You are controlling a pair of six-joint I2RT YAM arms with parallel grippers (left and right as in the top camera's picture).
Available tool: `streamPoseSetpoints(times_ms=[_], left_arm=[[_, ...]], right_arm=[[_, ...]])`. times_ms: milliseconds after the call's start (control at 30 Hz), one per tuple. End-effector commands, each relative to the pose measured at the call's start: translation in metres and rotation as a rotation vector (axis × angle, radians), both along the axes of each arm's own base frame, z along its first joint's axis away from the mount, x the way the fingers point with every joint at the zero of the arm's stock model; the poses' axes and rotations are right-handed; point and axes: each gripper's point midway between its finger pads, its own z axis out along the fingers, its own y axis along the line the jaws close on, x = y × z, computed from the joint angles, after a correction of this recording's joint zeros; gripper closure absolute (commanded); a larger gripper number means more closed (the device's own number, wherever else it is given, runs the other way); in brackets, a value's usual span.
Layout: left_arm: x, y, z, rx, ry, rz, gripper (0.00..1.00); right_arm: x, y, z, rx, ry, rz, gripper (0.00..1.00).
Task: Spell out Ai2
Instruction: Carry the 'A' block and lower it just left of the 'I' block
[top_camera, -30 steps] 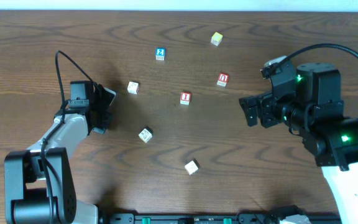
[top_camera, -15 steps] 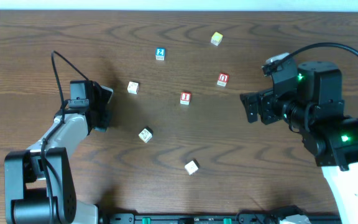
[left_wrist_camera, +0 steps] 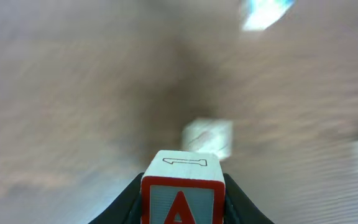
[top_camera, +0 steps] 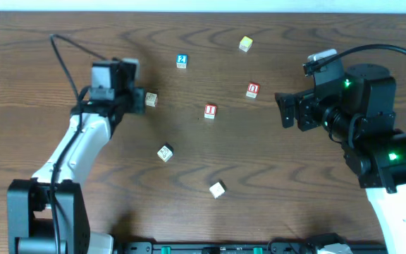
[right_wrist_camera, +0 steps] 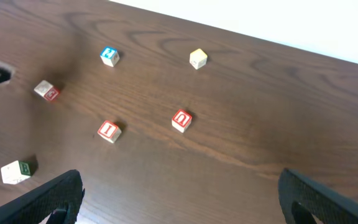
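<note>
Overhead, L to R. Left gripper is at left-centre of the table, closed onto the A block. Wrist view shows both fingers pressed to the block's sides, red A facing cam, block upright.

Just ahead of it lies a pale block, not touching as far as I can tell. Wrist pic is blurred there, face unreadable. Nearer the front edge is a green-marked block, apart from the rest.

- 2 block: blue, toward far edge, alone.
- I block: red, mid-table, alone.
- Plain block: near front edge.
- Yellow block: far edge.
- U block: red, right of centre.

Right gripper hangs over the right side, jaws spread wide, nothing in them. Its wrist view shows several loose blocks on the wood betw. the fingers.

Progress (est.): nothing spelled yet. No two of the needed blocks are adjacent: A is in hand, I and 2 lie loose and well apart. So step 1 of 3 is under way at most.

Left to do:
- set A down w/ room to its right
- bring I beside it
- bring 2 beside that, all three readable in a row

The pale block close to the A could get in the way if A goes down there (judgement only).
</note>
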Motion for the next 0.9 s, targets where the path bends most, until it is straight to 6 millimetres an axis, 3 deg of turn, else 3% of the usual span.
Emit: streamPoseSetpoints(times_ms=[0,133,333,400,567,867], left_arm=[[0.004,-0.05,0.031,-0.109,-0.066,-0.095,0.95],[-0.002,-0.086,0.03,-0.109,-0.072,-0.126,0.95],[-0.009,-0.119,-0.008,0.001,-0.031,-0.042,0.94],[-0.014,-0.123,-0.028,0.04,0.003,0.013,0.94],[-0.02,-0.128,-0.056,0.03,0.072,0.064,0.94],[-0.017,-0.125,-0.074,0.055,0.082,0.084,0.94]], right_arm=[[0.0,-0.003,0.002,0.008,-0.009,-0.02,0.01],[0.0,-0.003,0.002,0.014,-0.006,-0.025,0.01],[0.001,-0.003,0.0,0.016,0.002,-0.028,0.01],[0.002,-0.003,-0.002,0.021,0.011,-0.032,0.01],[0.0,-0.003,-0.005,0.024,0.03,-0.037,0.01],[-0.006,-0.004,-0.012,0.02,0.064,-0.04,0.01]])
